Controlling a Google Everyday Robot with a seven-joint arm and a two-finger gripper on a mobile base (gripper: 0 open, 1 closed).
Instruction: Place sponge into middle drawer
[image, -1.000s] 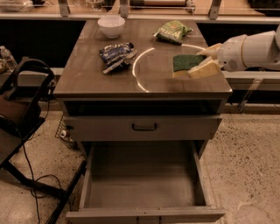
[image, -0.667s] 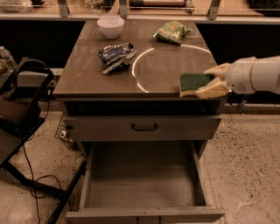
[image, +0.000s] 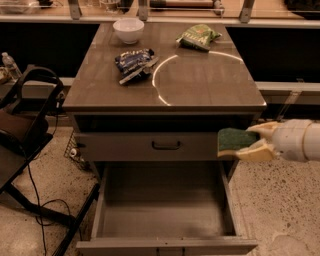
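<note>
**A:** Sponge (image: 234, 139): where is it right now?

**B:** In the air, at the cabinet's right front corner and level with the shut upper drawer (image: 125, 146). The gripper (image: 249, 142) reaches in from the right, and its two pale fingers (image: 264, 128) are clamped on the sponge at its front and back edges. The green scouring side is up, the yellow foam beneath.

**A:** Why hold it flat like that?

**B:** My guess is that, pinched across its width, it should land flat on the drawer floor rather than tumble.

**A:** And the middle drawer (image: 162, 205)?

**B:** It's pulled out below, with its bare grey tray showing. The sponge hangs higher than the rim, over or just outside the right wall. I can't tell which.

**A:** So what remains?

**B:** I'd say a shift left over the tray, a descent, then a release. The risk is clipping the right wall or the upper drawer's front.

**A:** What about the things on top?

**B:** The white bowl (image: 128, 30), green snack bag (image: 198, 36) and dark blue snack bag (image: 134, 60) lie on the cabinet top (image: 210, 85), well apart from the gripper.
</note>
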